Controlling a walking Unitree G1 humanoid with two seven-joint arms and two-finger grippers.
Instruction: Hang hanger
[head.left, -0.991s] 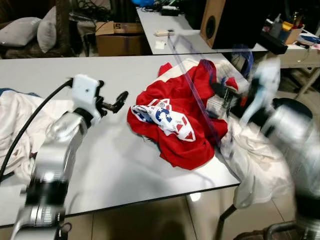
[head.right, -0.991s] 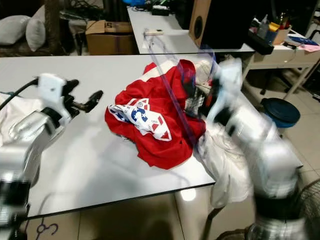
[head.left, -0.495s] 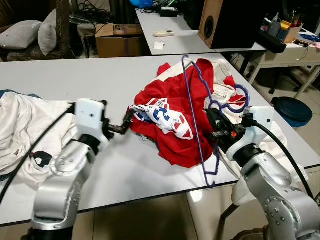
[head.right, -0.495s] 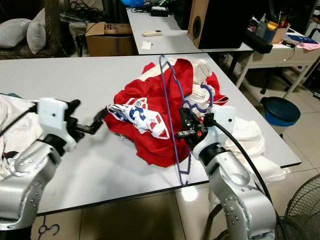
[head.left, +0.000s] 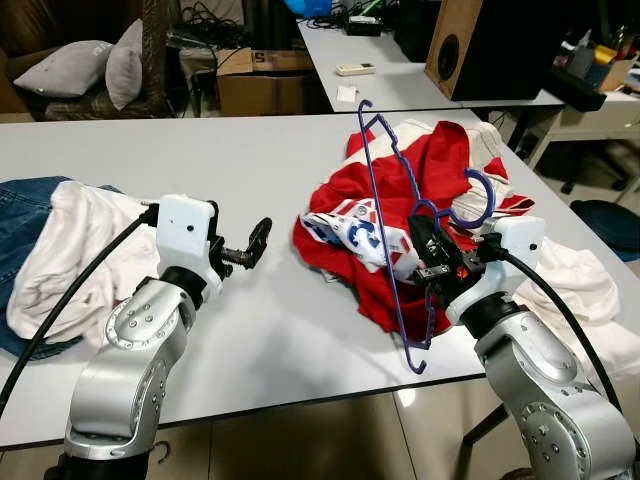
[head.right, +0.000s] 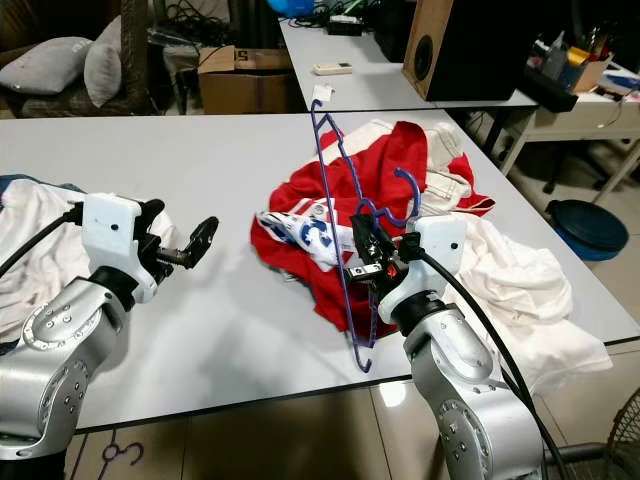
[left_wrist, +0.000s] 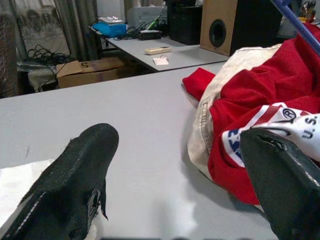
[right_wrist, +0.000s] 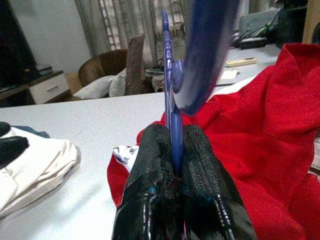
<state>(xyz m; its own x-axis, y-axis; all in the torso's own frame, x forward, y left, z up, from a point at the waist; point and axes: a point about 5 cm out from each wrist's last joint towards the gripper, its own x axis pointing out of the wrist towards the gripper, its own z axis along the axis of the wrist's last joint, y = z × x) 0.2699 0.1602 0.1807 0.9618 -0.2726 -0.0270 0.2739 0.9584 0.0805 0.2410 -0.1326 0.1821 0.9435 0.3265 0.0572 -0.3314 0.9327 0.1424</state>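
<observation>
A blue plastic hanger (right_wrist: 171, 90) stands upright over a crumpled red shirt (head.left: 430, 165) on the white table (head.left: 250, 330), its hook (head.left: 487, 196) pointing toward the table's right end. My right gripper (head.left: 428, 262) is shut on the hanger near the base of its hook, and in the right wrist view both black fingers (right_wrist: 150, 155) press against the blue plastic. My left gripper (head.left: 250, 245) hovers low over the table just left of the red shirt. It is open with nothing between its fingers (left_wrist: 85, 165).
White clothes (head.left: 70, 240) and blue jeans (head.left: 20, 195) lie at the table's left end, and a white cloth (head.left: 585, 290) hangs over the right end. Behind stand a second table with a wooden speaker (head.left: 490, 45) and a cardboard box (head.left: 265, 80). A blue bin (head.left: 610, 215) sits on the floor.
The camera has turned, so the whole scene sits further right. My right arm, blurred one second ago, now moves slowly with the hanger upright in its grip. The left gripper stays open.
</observation>
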